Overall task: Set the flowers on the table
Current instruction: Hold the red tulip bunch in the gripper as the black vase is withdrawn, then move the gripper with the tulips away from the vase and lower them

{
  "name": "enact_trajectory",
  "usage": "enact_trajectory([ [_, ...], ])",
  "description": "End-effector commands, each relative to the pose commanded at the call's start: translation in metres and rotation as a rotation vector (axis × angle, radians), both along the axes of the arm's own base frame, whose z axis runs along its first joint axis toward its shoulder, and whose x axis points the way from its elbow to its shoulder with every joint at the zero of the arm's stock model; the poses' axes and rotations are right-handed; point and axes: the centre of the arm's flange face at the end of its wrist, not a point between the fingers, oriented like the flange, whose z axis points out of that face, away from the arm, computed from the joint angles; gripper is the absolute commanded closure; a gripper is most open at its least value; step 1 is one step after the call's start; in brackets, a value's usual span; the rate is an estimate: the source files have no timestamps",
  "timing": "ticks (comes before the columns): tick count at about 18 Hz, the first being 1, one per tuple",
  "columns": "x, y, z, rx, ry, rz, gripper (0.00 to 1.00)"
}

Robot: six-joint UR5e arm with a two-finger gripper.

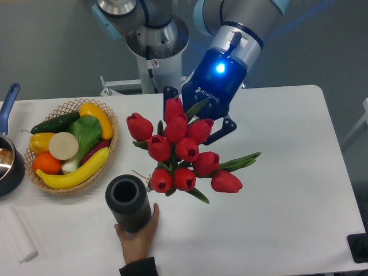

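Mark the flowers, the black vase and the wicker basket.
flowers [183,150]: fixed camera, on a red tulip head mid-bunch.
black vase [129,202]: fixed camera, on its ribbed rim and wall.
wicker basket [68,105]: fixed camera, on its woven far rim.

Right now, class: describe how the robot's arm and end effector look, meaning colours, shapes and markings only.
The arm has thick silver-grey cylindrical joints with light blue caps. The end effector has a glossy body tinted blue, a glowing blue light, white ROBOTIQ lettering and black fingers.

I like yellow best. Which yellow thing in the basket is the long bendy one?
The banana, curving along the front of the basket. The yellow pepper at the left is short and chunky, and the yellow squash at the back is shorter.
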Motion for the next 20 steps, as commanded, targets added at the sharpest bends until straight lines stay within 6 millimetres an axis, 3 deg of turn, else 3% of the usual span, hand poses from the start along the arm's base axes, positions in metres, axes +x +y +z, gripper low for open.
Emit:
enact_trajectory([
  [12,-0.023,-0.020,0.004,0.008,0.043,0.035,0.70],
  [20,-0.022,-0.019,-0.005,-0.020,0.169,0.005,0.70],
])
